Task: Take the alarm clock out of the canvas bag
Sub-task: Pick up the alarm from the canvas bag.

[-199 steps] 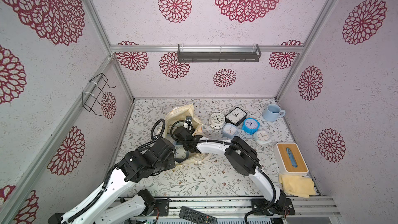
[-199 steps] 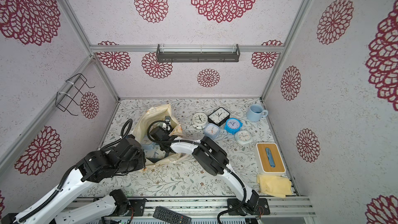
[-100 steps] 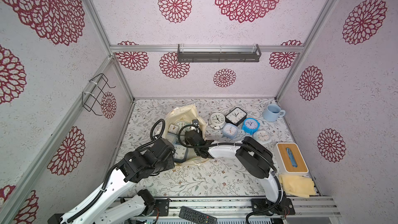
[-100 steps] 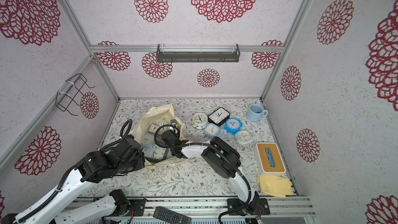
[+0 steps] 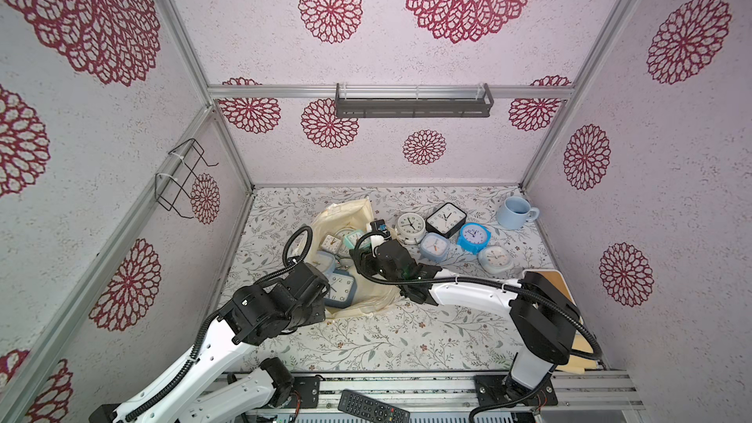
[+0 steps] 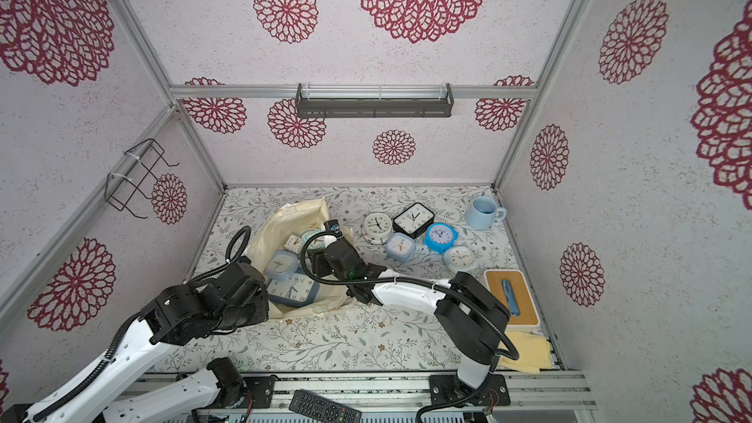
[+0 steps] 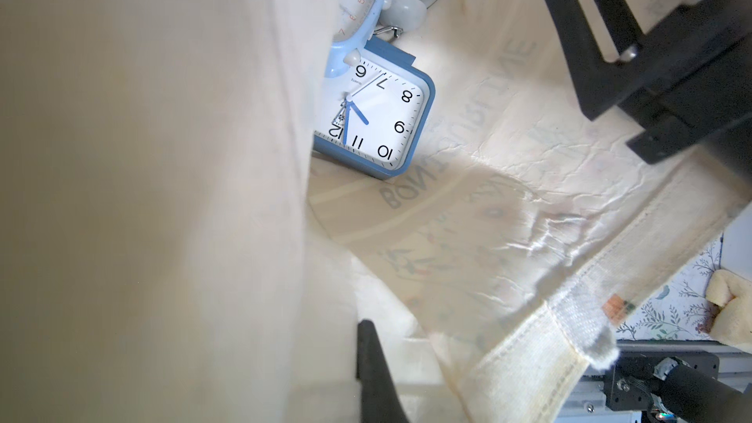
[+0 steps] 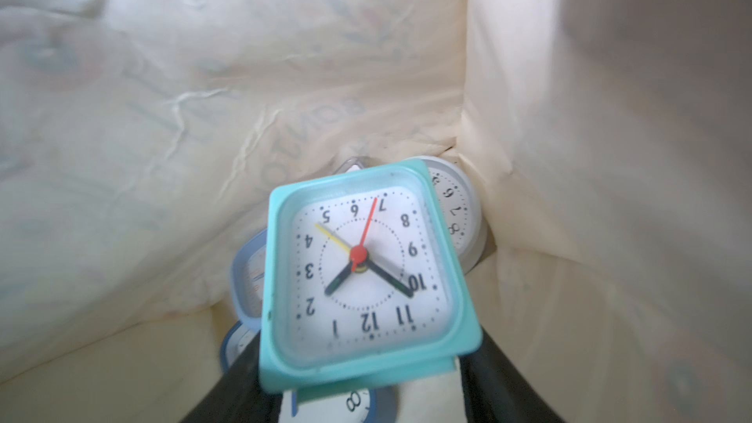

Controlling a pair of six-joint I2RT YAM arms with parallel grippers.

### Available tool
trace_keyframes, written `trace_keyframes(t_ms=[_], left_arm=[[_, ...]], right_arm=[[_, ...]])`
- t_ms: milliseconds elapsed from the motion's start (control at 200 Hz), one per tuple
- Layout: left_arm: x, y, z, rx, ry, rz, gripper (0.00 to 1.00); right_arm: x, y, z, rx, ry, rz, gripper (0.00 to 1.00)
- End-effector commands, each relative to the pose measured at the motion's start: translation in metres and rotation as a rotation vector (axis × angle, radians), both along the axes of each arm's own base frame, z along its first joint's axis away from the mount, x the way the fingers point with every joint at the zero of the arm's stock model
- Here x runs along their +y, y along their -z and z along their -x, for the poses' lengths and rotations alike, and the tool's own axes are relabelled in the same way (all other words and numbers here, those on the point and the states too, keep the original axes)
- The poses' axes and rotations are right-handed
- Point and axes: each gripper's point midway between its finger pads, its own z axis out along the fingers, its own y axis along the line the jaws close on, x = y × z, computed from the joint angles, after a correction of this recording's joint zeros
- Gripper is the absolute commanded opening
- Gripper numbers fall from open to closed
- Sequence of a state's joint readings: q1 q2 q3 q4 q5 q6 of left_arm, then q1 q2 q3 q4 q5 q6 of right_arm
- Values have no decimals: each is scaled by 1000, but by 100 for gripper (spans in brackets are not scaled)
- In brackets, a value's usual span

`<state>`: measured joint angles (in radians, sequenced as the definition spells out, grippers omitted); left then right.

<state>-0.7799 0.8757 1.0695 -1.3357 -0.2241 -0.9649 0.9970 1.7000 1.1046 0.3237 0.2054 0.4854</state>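
The cream canvas bag (image 5: 346,213) (image 6: 293,213) lies open at the table's left centre with several clocks inside. In the right wrist view, my right gripper (image 8: 366,392) is shut on a mint-green square alarm clock (image 8: 366,270), which hangs above the other clocks inside the bag. Both top views show this gripper (image 5: 362,250) (image 6: 321,246) in the bag's mouth. My left gripper (image 7: 358,360) (image 5: 323,286) is shut on the bag's near edge; fabric hides all but one of its fingers (image 7: 374,360). A blue square clock (image 7: 378,120) (image 5: 339,290) lies in the bag beside it.
Right of the bag lie several clocks, among them a white round one (image 5: 411,227), a black one (image 5: 445,219) and a bright blue one (image 5: 472,237). A blue mug (image 5: 514,212) stands at the back right. A wood-lidded box (image 6: 510,299) and yellow cloth (image 6: 529,349) sit at the right; a remote (image 5: 374,404) lies in front.
My right arm has drawn back to the right, its elbow swinging outward, and its jaws have narrowed on the mint clock. The bag's mouth now gapes wider and shows more clocks. The left arm holds still.
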Motion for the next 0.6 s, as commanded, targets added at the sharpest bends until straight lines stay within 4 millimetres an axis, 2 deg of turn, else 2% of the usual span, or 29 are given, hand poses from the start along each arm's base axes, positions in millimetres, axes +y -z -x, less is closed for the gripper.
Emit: trace_keyframes(t_ms=[0, 85, 195, 360, 485, 595], left_arm=[[8, -14, -6, -53, -2, -39, 0], [6, -17, -8, -61, 4, -38, 0], [3, -21, -11, -73, 14, -33, 0], [-1, -25, -18, -78, 7, -36, 0], [-6, -17, -24, -54, -12, -55, 0], [-7, -13, -28, -58, -41, -51, 0]], right_arm=[[-4, -41, 16, -31, -78, -54, 56], [-17, -52, 24, -31, -76, -46, 56], [-43, -63, 34, -43, -45, -17, 57], [-96, -88, 50, -93, 31, 21, 58], [-146, -113, 57, -157, 143, 18, 58], [-180, -123, 60, -189, 221, -3, 58]])
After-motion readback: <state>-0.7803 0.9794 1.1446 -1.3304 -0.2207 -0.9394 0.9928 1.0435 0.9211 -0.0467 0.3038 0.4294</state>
